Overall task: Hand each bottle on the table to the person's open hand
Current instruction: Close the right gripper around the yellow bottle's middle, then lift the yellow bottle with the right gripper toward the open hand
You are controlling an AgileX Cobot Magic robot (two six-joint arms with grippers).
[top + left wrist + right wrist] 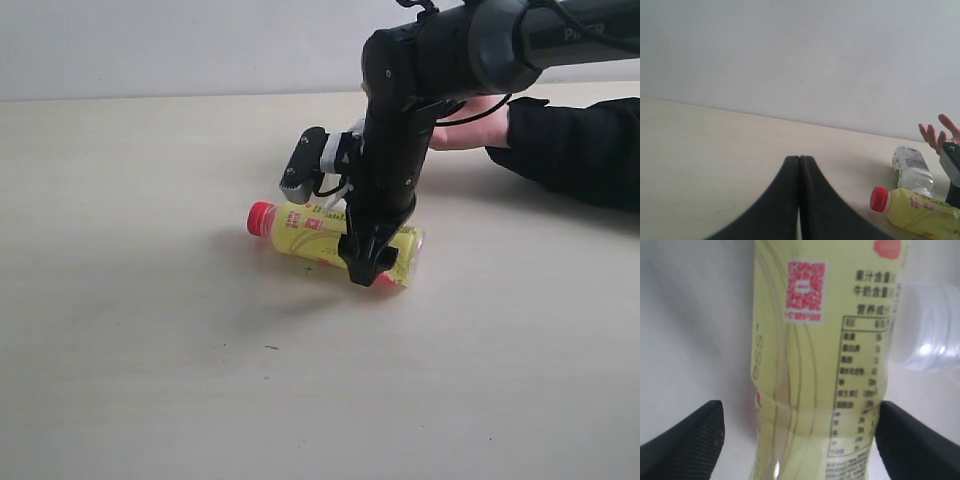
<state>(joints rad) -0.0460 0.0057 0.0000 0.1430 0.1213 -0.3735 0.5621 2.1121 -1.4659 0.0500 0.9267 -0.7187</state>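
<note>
Yellow-labelled bottle (pixel 315 232) lies sideways on the surface (pixel 150 350), right pincer (pixel 370 270) straddling its middle, jaws wide, apparently poised to grip it for the person's open hand (pixel 475 135) far right; left pincer (pixel 800 165) closed.

One bottle (pixel 320 232) is yellow with a red cap (pixel 261 218) and red label print. The other bottle (pixel 912 167) is clear, labelled white and green. The surface (pixel 150 350) is pale beige, the right hand (pixel 368 272) black.
</note>
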